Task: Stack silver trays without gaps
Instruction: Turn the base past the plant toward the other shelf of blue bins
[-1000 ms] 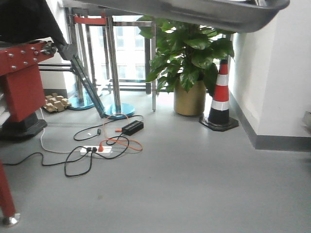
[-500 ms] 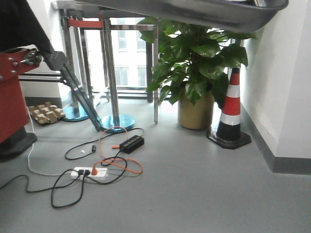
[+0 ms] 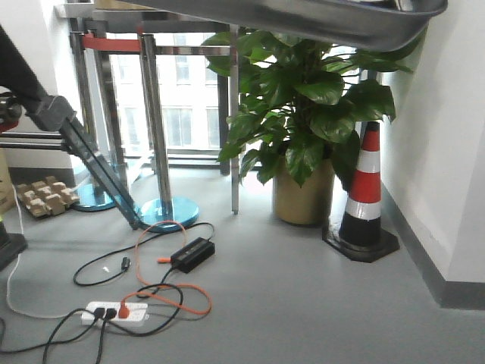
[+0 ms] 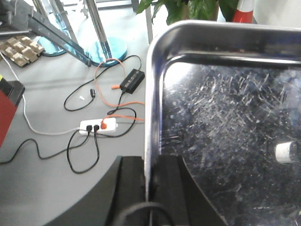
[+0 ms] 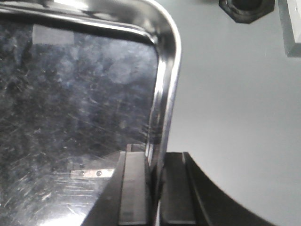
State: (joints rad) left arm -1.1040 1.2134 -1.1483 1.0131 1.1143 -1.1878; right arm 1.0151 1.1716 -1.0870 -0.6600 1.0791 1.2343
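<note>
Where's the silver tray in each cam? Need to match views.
Front: silver tray underside across the top edge.
Left wrist: fills the right side; left gripper clamps its left rim.
Right wrist: fills the left side; right gripper clamps its right rim.
Shared: traffic cone, at the top edge of both wrist views.

The tray (image 3: 318, 19) spans 12 o'clock of the front view, above the plant (image 3: 303, 114), with the left gripper (image 4: 149, 174) astride its left rim and the right gripper (image 5: 155, 174) astride its right rim. On the surface (image 3: 303, 311) below, the cone (image 3: 366, 189) stands at the plant's 4 o'clock beside the wall (image 3: 455, 152), and the posts (image 3: 151, 129) at its 9 o'clock. The adapter (image 3: 192, 254) lies at the plant's 7 o'clock, with the power strip (image 3: 114, 312) at the adapter's 7 o'clock
</note>
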